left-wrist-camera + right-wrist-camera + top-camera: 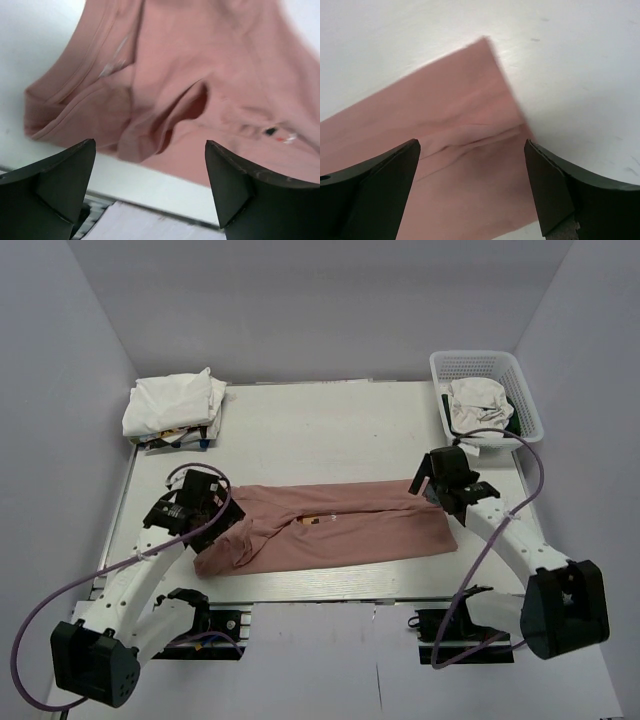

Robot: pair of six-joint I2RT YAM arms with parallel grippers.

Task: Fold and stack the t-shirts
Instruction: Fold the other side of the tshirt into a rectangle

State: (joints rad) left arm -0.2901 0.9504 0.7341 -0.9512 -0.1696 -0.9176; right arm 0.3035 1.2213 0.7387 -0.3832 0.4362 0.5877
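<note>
Left gripper [150,170] and right gripper [472,170] hang with jaws wide apart, holding nothing. Each is above one end of the pink t-shirt [340,530], a long folded band beneath and between them, probably placed for the crosswise fold.

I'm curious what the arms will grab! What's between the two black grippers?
The dusty-pink cloth t-shirt, folded into a long strip, lies flat between the left gripper and the right gripper. The top view shows it best.
</note>
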